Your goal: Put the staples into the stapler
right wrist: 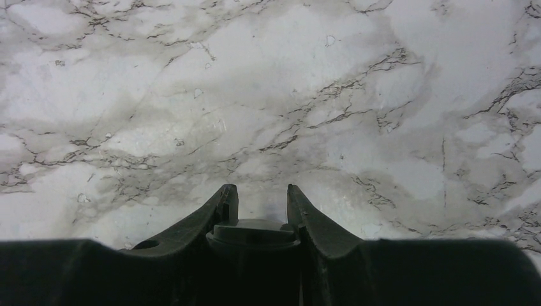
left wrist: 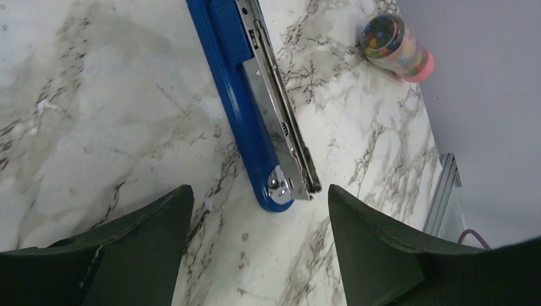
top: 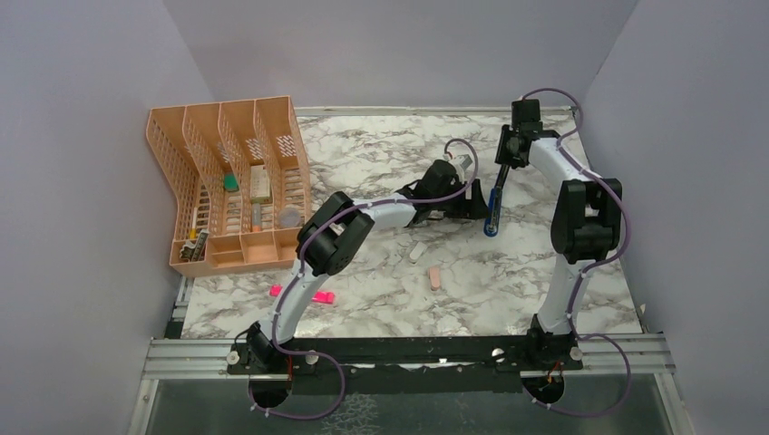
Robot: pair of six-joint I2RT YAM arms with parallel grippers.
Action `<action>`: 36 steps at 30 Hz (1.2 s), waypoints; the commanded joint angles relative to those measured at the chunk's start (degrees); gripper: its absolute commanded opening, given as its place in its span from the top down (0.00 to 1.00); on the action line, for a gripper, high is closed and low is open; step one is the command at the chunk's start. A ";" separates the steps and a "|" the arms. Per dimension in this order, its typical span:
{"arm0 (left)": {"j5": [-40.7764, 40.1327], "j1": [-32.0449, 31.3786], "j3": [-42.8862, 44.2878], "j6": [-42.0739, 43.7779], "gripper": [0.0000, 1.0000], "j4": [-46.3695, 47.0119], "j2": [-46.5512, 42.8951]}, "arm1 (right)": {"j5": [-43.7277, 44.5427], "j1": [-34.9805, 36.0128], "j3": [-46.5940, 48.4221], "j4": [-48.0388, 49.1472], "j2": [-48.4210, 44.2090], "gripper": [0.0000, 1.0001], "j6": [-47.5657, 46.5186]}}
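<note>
Left gripper [left wrist: 258, 192]: the fingers [left wrist: 150, 239] are spread wide and grasp nothing. The rounded blue end of the stapler [left wrist: 245, 108] lies just ahead of the fingertips, centred on the gap and touching neither finger. The stapler hangs open from the right gripper. Its metal magazine rail [left wrist: 281, 131] faces up, and its body runs away from the fingers at a slant and out of the wrist view. Well beyond the one fingertip, near the table edge, a small clear jar with multicoloured contents and a pink cap [left wrist: 397, 48] lies on its side.

Right gripper [right wrist: 260, 191]: the fingers [right wrist: 223, 205] are drawn close together, clenched on a dark rounded part [right wrist: 255, 231] seated between them. Only bare marble lies ahead of the fingertips. In the top view, the right gripper [top: 504, 163] meets the far end of the stapler [top: 494, 207], and the left gripper [top: 476, 204] sits just beside its near portion.

Outward from both grippers, toward the arm bases:
- a white capsule-shaped piece [top: 417, 252]
- a peach-pink piece [top: 435, 277]
- two bright pink pieces [top: 323, 296]

A peach desk organiser [top: 227, 136] stands well apart, at the table's left edge.
</note>
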 commanded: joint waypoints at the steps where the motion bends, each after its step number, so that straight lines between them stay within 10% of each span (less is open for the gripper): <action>1: -2.87 -1.83 5.55 -0.28 0.23 4.71 3.92 | -3.96 -0.55 1.12 -3.36 2.20 0.65 1.24; 16: -6.12 -3.65 7.90 3.59 0.69 -0.77 8.95 | 0.92 -1.16 3.83 -1.97 4.72 0.54 4.26; 36: -4.84 -2.96 9.32 5.25 0.40 -5.72 -0.68 | -2.72 -1.16 -2.90 -2.27 -11.21 0.25 8.49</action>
